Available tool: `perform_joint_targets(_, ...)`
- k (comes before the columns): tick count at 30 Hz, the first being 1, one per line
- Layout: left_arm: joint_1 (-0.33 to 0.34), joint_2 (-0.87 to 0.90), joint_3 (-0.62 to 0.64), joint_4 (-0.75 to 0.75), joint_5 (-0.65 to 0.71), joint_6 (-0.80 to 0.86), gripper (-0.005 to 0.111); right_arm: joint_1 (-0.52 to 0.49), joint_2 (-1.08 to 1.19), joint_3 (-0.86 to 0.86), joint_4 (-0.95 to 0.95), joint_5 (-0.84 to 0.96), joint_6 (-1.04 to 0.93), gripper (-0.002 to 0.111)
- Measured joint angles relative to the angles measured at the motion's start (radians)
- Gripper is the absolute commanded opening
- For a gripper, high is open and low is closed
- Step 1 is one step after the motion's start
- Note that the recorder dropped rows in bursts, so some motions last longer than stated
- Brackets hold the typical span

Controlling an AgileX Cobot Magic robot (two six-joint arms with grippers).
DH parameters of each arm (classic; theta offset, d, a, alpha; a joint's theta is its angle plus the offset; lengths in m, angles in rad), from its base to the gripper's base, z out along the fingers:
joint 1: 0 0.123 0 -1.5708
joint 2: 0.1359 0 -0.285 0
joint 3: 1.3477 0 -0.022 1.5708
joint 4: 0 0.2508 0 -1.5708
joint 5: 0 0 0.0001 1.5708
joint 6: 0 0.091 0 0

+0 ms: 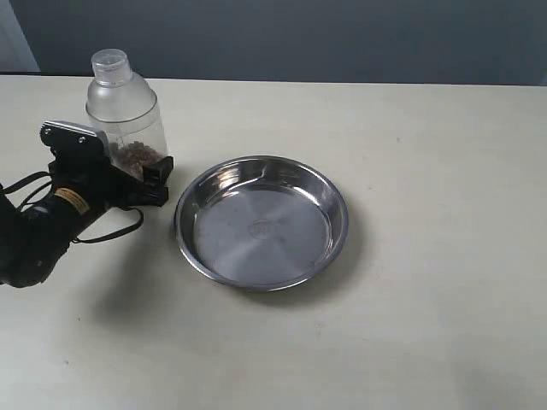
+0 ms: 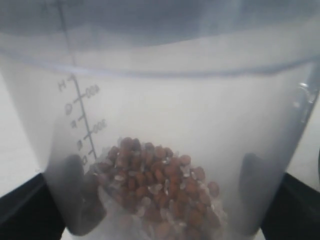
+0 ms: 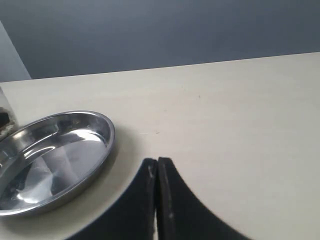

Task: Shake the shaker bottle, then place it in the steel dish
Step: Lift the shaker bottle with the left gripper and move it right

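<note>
Left of dish (image 1: 261, 224) on table (image 1: 427, 154), find bottle (image 1: 124, 107) upright, cap (image 1: 109, 60) on, brown granules (image 1: 137, 155) heaped at bottom. Pinched low on body by left gripper (image 1: 137, 171), pads (image 2: 75, 192) pressed against both sides per left wrist view. Cannot tell whether base touches table or hangs just above it; hidden behind gripper. Near dish rim but apart, not over it. Find right gripper (image 3: 158, 197) pressed together, holding nothing, on side of dish away from bottle, out of exterior view.

Progress, judged: grasp done. Cannot tell from one moment whether shake done; no blur on bottle or granules. Left for sure: carry over rim, set down upright on flat bottom of dish, let go. Placing not yet done: nothing in dish.

Count: one bottle, one cap, one dish, two grippers (only left one in exterior view). Granules: one heap, too many to count.
</note>
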Motion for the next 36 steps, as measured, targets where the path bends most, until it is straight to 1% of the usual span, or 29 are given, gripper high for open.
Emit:
perform_joint_targets(1,0.000,0.000,0.000,0.000,0.000,0.000,0.065,0.000,0.000,0.000,0.000,0.000,0.000,-0.001)
perform_joint_targets(2,0.000,0.000,0.000,0.000,0.000,0.000,0.051,0.000,0.000,0.000,0.000,0.000,0.000,-0.001)
perform_joint_targets(3,0.000,0.000,0.000,0.000,0.000,0.000,0.042,0.000,0.000,0.000,0.000,0.000,0.000,-0.001)
perform_joint_targets(4,0.000,0.000,0.000,0.000,0.000,0.000,0.038,0.000,0.000,0.000,0.000,0.000,0.000,-0.001)
perform_joint_targets(5,0.000,0.000,0.000,0.002,0.000,0.000,0.040,0.000,0.000,0.000,0.000,0.000,0.000,-0.001)
perform_joint_targets(6,0.000,0.000,0.000,0.011,0.000,0.000,0.045,0.000,0.000,0.000,0.000,0.000,0.000,-0.001)
perform_joint_targets(8,0.000,0.000,0.000,0.051,-0.002,0.000,0.072,0.000,0.000,0.000,0.000,0.000,0.000,-0.001)
perform_joint_targets(9,0.000,0.000,0.000,0.068,-0.002,0.000,0.083,0.000,0.000,0.000,0.000,0.000,0.000,-0.001)
perform_joint_targets(10,0.000,0.000,0.000,0.081,-0.002,-0.005,0.089,0.000,0.000,0.000,0.000,0.000,0.000,-0.001)
perform_joint_targets(14,0.000,0.000,0.000,0.084,-0.002,-0.035,0.086,0.000,0.000,0.000,0.000,0.000,0.000,-0.001)
perform_joint_targets(26,0.000,0.000,0.000,0.079,-0.002,-0.060,0.086,0.000,0.000,0.000,0.000,0.000,0.000,-0.001)
perform_joint_targets(36,0.000,-0.056,0.000,0.105,0.002,-0.061,0.086,0.000,0.000,0.000,0.000,0.000,-0.002,-0.001)
